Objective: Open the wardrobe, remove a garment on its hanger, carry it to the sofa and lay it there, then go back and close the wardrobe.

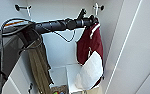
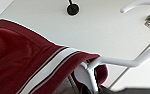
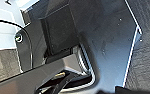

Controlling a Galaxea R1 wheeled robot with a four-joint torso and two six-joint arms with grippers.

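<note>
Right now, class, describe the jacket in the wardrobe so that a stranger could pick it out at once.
Look inside the open white wardrobe, to the right part of its upper space, where the robot's left arm reaches in. There the jacket hangs on a white hanger. It is maroon with white sleeves and a white-striped collar, unlike the long olive-brown garment hanging to its left.
</note>
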